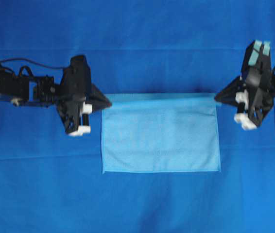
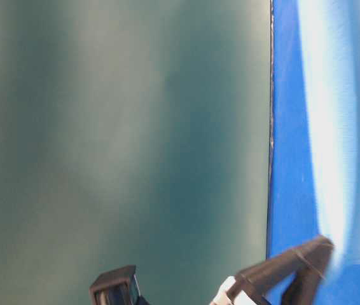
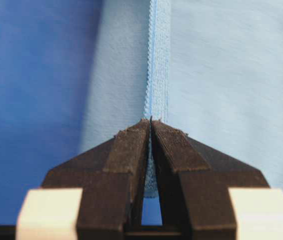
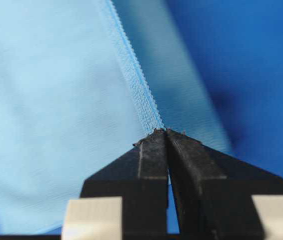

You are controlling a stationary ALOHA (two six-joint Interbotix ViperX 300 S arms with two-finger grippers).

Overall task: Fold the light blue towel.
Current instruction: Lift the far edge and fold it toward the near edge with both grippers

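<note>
The light blue towel (image 1: 161, 133) lies as a wide rectangle in the middle of the table, with its far edge raised between the two grippers. My left gripper (image 1: 107, 102) is shut on the towel's far left corner; the left wrist view shows the stitched hem (image 3: 157, 75) pinched between the tips of the left gripper (image 3: 150, 121). My right gripper (image 1: 218, 98) is shut on the far right corner, and in its wrist view the right gripper (image 4: 164, 132) pinches the hem (image 4: 134, 75) at its tips. In the table-level view the towel (image 2: 345, 127) appears blurred at the right.
A deep royal-blue covering (image 1: 137, 29) spreads over the whole table under the towel. Both black arms (image 1: 25, 87) reach in from the left and right sides. The table-level view is mostly a dull green wall (image 2: 123, 140).
</note>
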